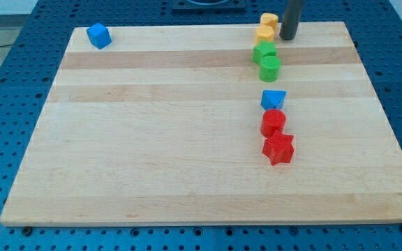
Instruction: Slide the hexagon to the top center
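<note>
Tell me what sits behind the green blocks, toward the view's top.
Two yellow blocks, one partly covering the other; one is a hexagon, the other's shape unclear. My tip stands just to their right. Anything behind the rod is hidden.

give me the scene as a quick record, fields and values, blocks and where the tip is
board: wooden board on a blue pegboard
my tip: near the view's top edge, just right of the two yellow blocks
yellow blocks: yellow hexagon and another yellow block, shape unclear, touching
green blocks: green block, green cylinder, just below the yellow ones
blue blocks: blue cube at the view's top left; blue block mid right
red blocks: red cylinder, red star below it
tip contact: cannot tell
</note>
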`<move>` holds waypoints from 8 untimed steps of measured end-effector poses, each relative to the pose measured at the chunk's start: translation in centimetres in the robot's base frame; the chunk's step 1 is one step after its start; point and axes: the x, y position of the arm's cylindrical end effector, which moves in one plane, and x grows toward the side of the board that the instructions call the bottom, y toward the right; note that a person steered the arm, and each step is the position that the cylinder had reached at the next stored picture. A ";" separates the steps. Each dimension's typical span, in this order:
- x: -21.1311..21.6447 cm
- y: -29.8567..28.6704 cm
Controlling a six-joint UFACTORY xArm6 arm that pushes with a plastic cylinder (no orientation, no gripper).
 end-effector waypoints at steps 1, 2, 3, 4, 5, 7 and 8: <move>0.7 -1.4; 0.6 -3.9; 0.6 -6.1; 0.6 -8.4; 0.6 -9.3; 0.6 -10.6; 0.6 -12.1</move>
